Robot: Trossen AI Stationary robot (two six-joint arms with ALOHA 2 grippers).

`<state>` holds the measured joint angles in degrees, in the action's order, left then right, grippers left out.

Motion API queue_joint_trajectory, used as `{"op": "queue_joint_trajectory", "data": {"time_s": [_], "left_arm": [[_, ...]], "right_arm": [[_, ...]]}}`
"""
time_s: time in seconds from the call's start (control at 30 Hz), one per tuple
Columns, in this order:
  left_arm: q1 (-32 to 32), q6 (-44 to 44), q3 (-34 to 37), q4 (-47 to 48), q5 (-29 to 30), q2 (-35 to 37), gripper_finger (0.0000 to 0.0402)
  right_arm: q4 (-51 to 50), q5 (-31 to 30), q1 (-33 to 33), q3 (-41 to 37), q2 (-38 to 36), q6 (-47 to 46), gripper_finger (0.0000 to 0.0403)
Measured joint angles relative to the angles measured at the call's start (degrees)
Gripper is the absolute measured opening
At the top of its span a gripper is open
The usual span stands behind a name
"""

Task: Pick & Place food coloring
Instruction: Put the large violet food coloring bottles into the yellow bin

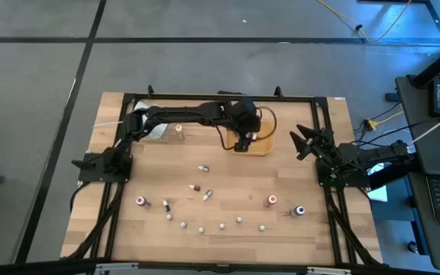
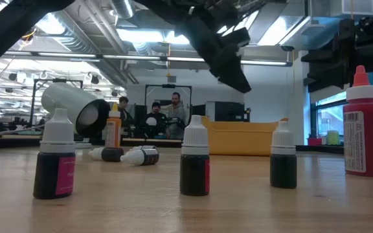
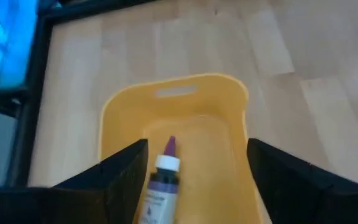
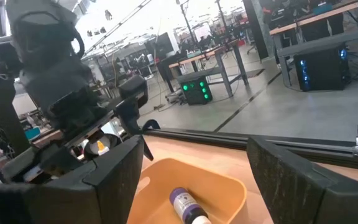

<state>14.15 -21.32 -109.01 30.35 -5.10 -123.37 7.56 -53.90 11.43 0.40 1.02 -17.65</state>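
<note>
On a wooden table (image 1: 228,191), the left gripper (image 1: 243,142) hovers spread wide above a purple-capped bottle (image 3: 161,177) lying in the yellow tray (image 3: 229,99); the right gripper (image 1: 305,142) waits, also spread.

Bright ceiling strip lights glaring in low view, wrist views soft, blue cast; arms backlit

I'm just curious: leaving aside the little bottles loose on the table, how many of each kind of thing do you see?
Robot arms: 2 (left gripper, right gripper)
Yellow tray: 1
Purple-capped bottle in it: 1
White cylinder: 1
Total: 5
</note>
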Motion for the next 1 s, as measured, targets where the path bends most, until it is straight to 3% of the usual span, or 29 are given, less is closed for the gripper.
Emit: {"op": "queue_joint_trajectory", "data": {"time_s": [0.73, 1.0], "left_arm": [[2.2, -3.5, 0.0, -1.2, 1.1, -9.4, 0.0269], [2.4, -5.6, 0.0, -0.2, 4.9, -10.8, 0.0269]], "right_arm": [[-1.3, 0.0, 0.0, 0.0, 0.0, -0.1, 0.0289], [-1.7, -0.1, 0.0, 0.0, 0.0, -0.1, 0.0289]]}}
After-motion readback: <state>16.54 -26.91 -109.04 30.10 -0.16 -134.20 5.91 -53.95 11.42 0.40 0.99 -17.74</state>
